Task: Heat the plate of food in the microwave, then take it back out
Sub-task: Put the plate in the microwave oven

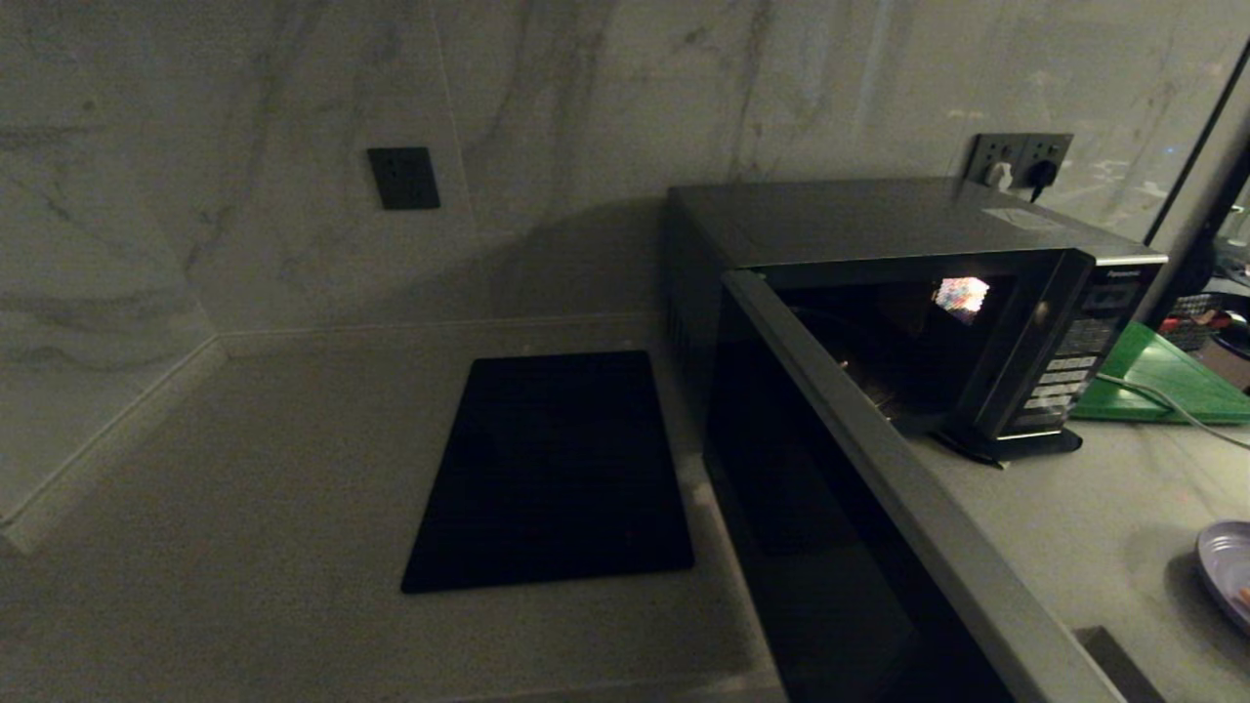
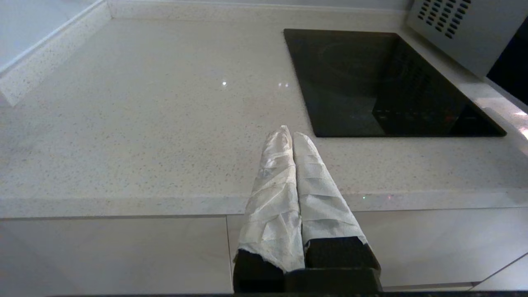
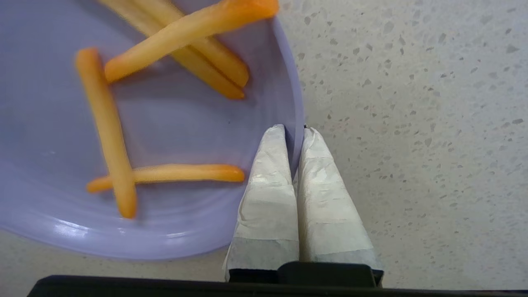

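The black microwave (image 1: 879, 254) stands on the counter with its door (image 1: 859, 508) swung wide open toward me and its cavity dark. The lilac plate of food (image 3: 136, 136) holds several orange-yellow sticks and rests on the speckled counter; only its edge (image 1: 1229, 571) shows at the right border of the head view. My right gripper (image 3: 294, 131) is shut on the plate's raised rim, one taped finger inside and one outside. My left gripper (image 2: 290, 133) hangs shut and empty over the counter's front edge, near the cooktop.
A flat black cooktop slab (image 1: 557, 469) lies left of the microwave. A green board (image 1: 1162, 376) and a white cable (image 1: 1162, 402) sit behind the plate at the right. Wall sockets (image 1: 1016, 161) are behind the microwave.
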Controlling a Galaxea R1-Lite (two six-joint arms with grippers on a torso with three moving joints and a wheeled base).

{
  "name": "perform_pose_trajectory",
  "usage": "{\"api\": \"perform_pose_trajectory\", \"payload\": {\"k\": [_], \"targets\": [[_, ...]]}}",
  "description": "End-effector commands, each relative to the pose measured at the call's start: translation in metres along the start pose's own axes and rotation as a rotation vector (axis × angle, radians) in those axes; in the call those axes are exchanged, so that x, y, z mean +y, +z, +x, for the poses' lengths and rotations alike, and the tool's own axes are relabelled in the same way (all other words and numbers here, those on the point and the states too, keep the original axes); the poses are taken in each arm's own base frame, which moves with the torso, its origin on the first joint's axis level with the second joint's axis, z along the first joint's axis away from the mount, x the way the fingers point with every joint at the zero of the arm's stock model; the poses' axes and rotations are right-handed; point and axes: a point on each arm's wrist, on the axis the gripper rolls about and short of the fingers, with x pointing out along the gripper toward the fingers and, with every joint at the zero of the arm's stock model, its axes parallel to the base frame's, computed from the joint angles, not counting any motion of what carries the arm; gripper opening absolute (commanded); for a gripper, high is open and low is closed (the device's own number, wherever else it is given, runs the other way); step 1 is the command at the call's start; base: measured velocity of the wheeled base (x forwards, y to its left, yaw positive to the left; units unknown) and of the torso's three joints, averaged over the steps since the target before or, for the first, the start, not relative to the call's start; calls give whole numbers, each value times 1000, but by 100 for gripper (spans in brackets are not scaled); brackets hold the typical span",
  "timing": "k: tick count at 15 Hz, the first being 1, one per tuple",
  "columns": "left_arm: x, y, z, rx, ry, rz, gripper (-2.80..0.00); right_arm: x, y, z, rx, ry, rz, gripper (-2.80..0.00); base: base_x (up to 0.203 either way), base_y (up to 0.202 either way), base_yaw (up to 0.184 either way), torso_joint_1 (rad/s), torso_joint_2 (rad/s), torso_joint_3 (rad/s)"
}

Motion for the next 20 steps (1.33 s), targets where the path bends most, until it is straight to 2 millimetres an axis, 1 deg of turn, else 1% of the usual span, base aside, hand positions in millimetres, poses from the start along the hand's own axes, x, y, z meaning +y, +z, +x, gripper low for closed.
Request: {"api": "perform_pose_trajectory", "payload": {"k": [1, 4, 10, 20], "targets": [[0, 0, 0, 1, 1, 0, -280, 0, -1, -2, 0, -2, 3, -280, 0, 0, 0, 0, 0, 0], [0, 0, 0, 1, 1, 0, -280, -1, -2, -7, -8, 6, 3, -280, 0, 0, 0, 0, 0, 0], [0, 0, 0, 1, 1, 0, -280, -6, -11, -36, -49, 66, 2, -280, 0, 0, 0, 0, 0, 0], [0, 0, 0, 1, 1, 0, -280, -18, -29, -57, -40, 123, -6, -280, 0, 0, 0, 0, 0, 0]]}}
